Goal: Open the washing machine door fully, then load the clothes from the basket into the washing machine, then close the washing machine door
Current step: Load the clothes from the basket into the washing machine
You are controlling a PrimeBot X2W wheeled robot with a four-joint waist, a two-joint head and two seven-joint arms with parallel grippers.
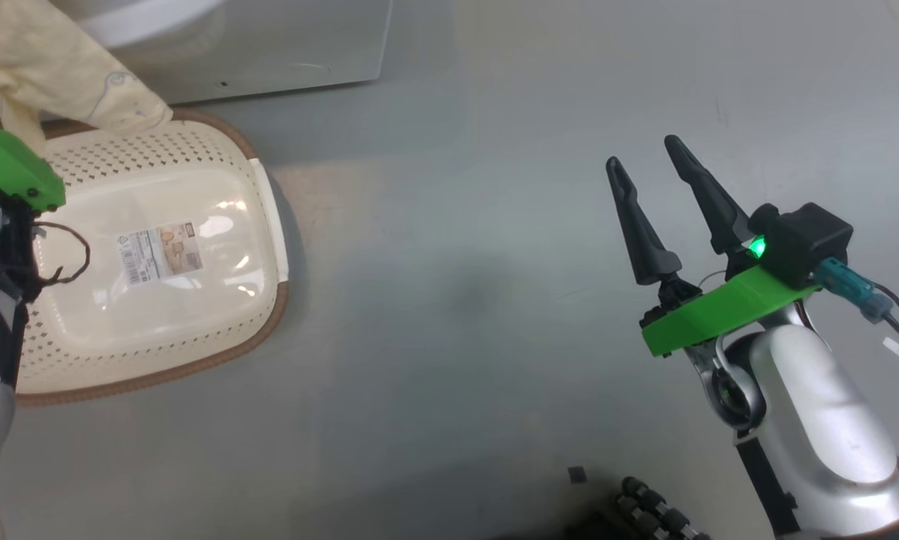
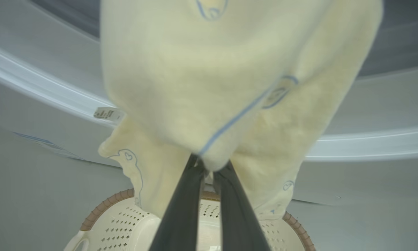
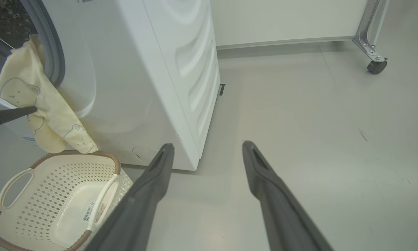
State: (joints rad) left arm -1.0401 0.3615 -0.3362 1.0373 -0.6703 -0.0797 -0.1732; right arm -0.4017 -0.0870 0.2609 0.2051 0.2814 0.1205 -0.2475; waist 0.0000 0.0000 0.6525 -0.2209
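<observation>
Left gripper: was clamped narrowly on a fold of the pale yellow garment at the centre of the left wrist view.
Garment: was held up before the washing machine, at the upper left of the right wrist view, against the grey gasket; whether any of it lay inside the drum could not be told.
Basket: was set on the floor at the left of the head view, just below the hanging garment; its bare bottom and label were shown.
Right gripper: was spread wide over the floor at the right of the head view.
</observation>
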